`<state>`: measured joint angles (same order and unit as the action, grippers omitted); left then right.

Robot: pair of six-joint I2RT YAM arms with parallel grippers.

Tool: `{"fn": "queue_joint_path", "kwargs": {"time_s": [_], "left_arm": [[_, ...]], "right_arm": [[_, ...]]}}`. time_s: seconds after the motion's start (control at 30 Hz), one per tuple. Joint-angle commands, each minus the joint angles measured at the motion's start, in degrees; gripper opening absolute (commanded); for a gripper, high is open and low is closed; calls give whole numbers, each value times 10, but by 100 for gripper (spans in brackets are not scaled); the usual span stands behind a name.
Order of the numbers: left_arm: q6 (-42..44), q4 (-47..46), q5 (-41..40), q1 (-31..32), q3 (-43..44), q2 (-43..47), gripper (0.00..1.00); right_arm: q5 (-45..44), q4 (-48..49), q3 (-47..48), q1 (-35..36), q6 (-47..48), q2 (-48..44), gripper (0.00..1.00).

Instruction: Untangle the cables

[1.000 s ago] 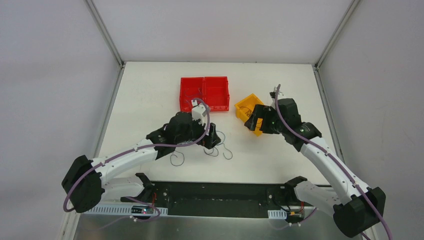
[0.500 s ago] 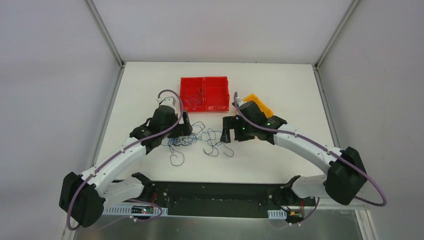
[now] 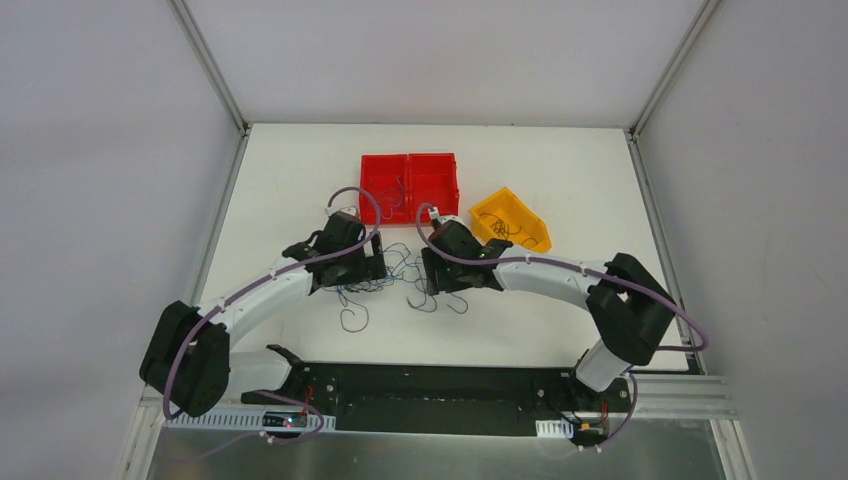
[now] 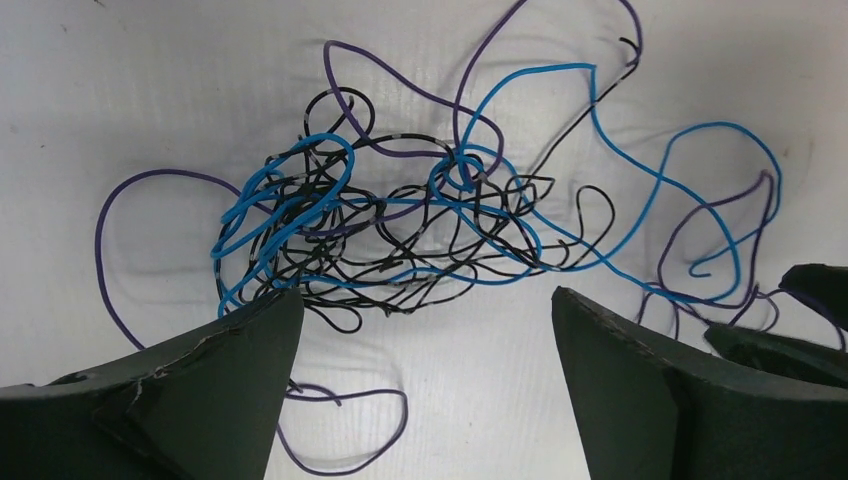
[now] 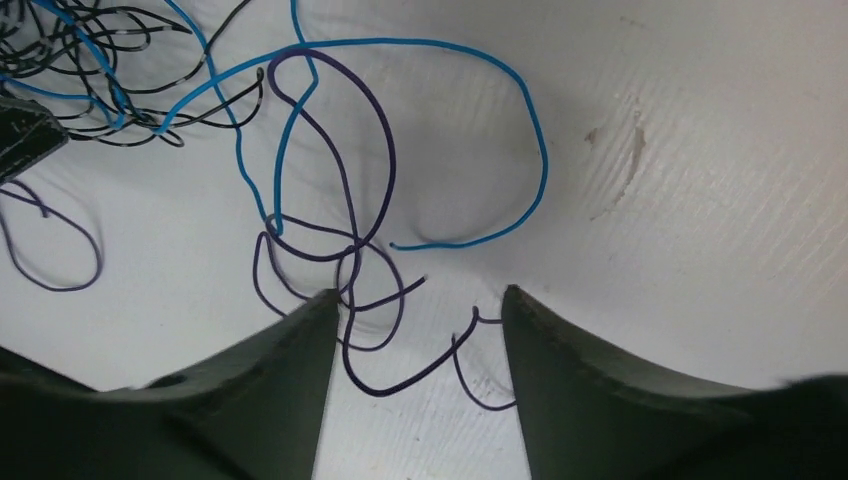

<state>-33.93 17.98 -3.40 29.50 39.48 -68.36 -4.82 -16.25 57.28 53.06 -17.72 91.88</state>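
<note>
On the white counter point(image 3: 290, 180), the left tool point(image 4: 425, 300) hangs low over the left part of the cables point(image 3: 392, 268), its two dark fingers point(image 4: 230, 370) spread wide and released, with nothing between them but the near edge of the knot. In the left wrist view the cables form a dense tangle: thin black wires make up the core, blue ones loop through it and out to the right, and purple ones arch over the top and trail off to the left and toward the near side. The whole heap lies in the middle of the counter, between the two tools. Behind it stands a red box point(image 3: 409, 186) with two compartments, apart from the heap. The right tool point(image 5: 420, 295) is down at the right end of the cables, fingers apart and gripping nothing; purple loops lie in the gap between them, one just at the tip of one finger, and a long blue wire curves past beyond. Furthest right sits a yellow box point(image 3: 512, 222) with a few dark wires inside.
</note>
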Motion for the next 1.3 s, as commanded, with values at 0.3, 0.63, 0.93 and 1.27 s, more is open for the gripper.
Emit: {"fn": "queue_joint_path", "kwargs": {"time_s": [0.3, 0.63, 0.93, 1.27], "left_arm": [[-12, -80, -112, -10, 12, -84, 0], [-50, -80, -174, -47, -47, 15, 0], [-29, -92, -130, -49, -65, 46, 0], [49, -170, 116, -48, -56, 58, 88]], "right_arm": [[-112, -15, 9, 19, -39, -36, 0], [-141, -89, -100, -67, -73, -243, 0], [-104, -167, -108, -161, -20, -373, 0], [8, -157, -91, -162, -20, -323, 0]]}}
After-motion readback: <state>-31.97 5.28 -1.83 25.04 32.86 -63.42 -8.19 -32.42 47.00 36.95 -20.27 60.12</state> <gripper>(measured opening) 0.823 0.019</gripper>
